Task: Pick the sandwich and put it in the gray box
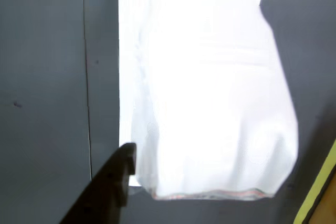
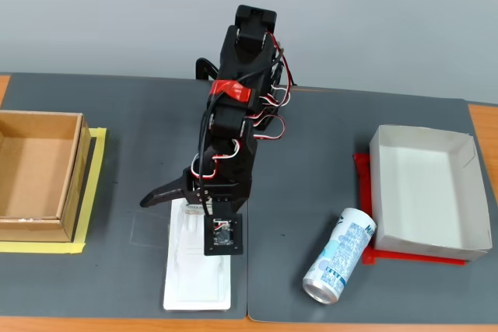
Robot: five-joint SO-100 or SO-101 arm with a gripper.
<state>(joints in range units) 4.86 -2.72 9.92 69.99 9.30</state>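
Fixed view, left to right: brown cardboard box (image 2: 35, 172) at the bench's left edge, on yellow tape. The sandwich (image 2: 194, 270) lies flat at the front edge, left of centre. The pincer (image 2: 183, 201) sits over its far end, spread wide: one dark finger (image 2: 159, 192) juts left, clear of the package. Nothing gripped. Wrist view shows the sandwich (image 1: 210, 93) blown out white, one fingertip (image 1: 118, 169) just beside its edge. A drink can (image 2: 340, 256) lies on its side near the front edge, right of centre. The gray box (image 2: 428, 192) stands empty at the right edge on a red mat.

Risks: package is flat and wide, so the closing fingers may slip off or push it over the front edge. The can lies near the path to the box; a low carry could clip it.
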